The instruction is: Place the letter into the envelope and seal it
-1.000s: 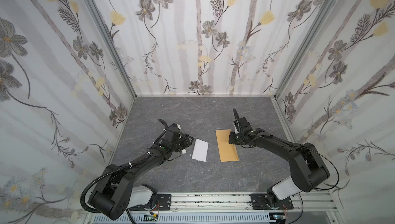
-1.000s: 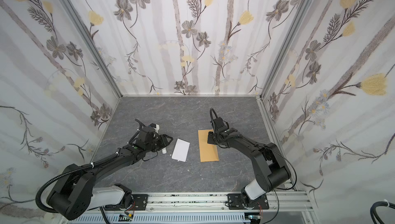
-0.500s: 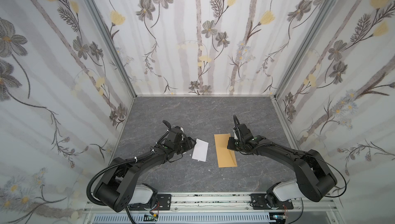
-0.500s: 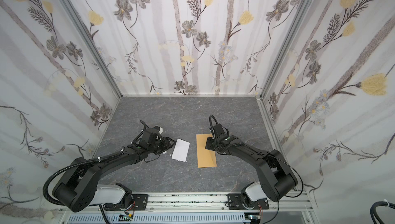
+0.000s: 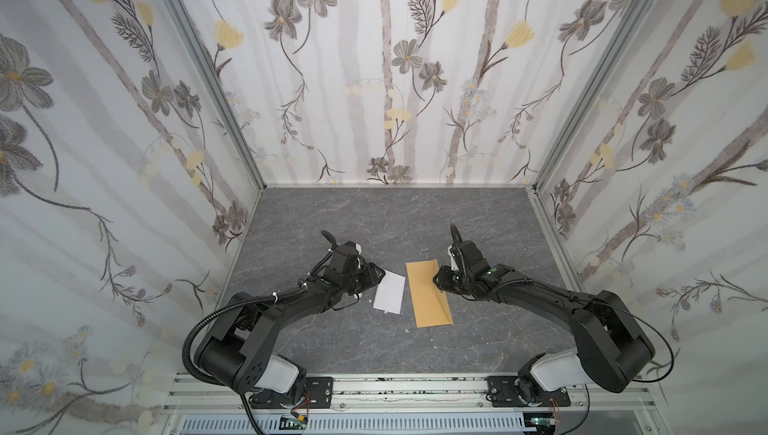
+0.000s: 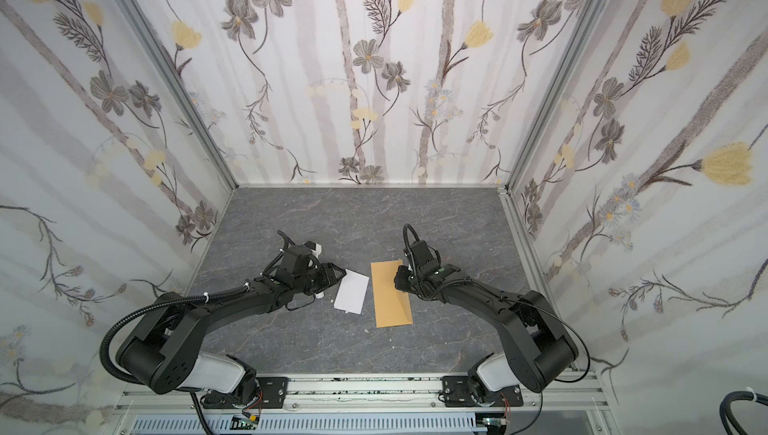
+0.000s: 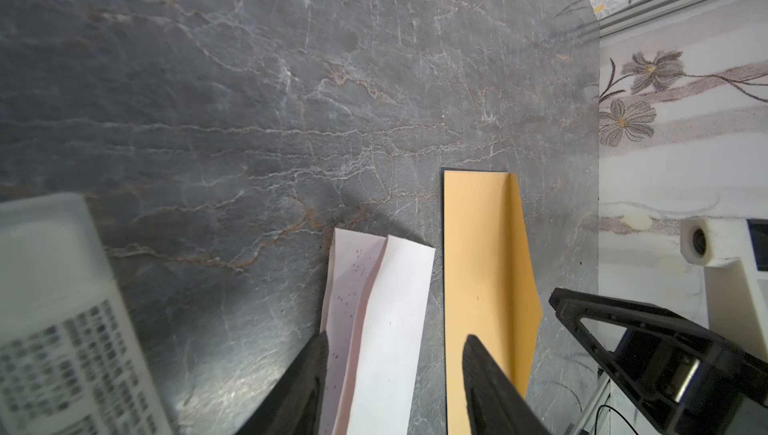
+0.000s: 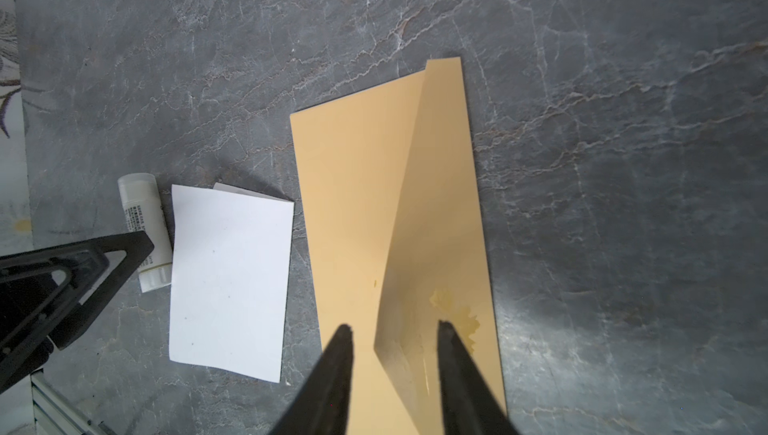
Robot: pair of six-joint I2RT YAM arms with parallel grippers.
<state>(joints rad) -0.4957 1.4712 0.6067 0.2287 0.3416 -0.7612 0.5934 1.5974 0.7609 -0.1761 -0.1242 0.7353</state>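
The letter point(image 5: 389, 292) point(image 6: 352, 296) lies white side up on the grey floor, folded, its layers showing in the left wrist view point(image 7: 386, 308). My left gripper point(image 5: 376, 273) point(image 7: 395, 339) is open at the letter's left edge, one finger on each side of the sheet. Just right of the letter lies the brown envelope point(image 5: 430, 293) point(image 8: 357, 188), its pointed flap point(image 8: 436, 204) partly raised, with an uneven yellowish stain point(image 8: 453, 312) on it. My right gripper point(image 5: 438, 277) point(image 8: 395, 327) is open at the envelope's right edge, fingers straddling the flap's point.
A small white glue tube point(image 8: 143, 225) point(image 7: 50, 308) lies on the floor beside the letter, under my left gripper. Floral walls close in the floor on three sides. A metal rail point(image 5: 395, 387) with both arm bases runs along the front.
My right gripper has opened after being shut at the envelope's flap, and the envelope has shifted left and nearer the front. My left gripper has moved up to the letter's edge.
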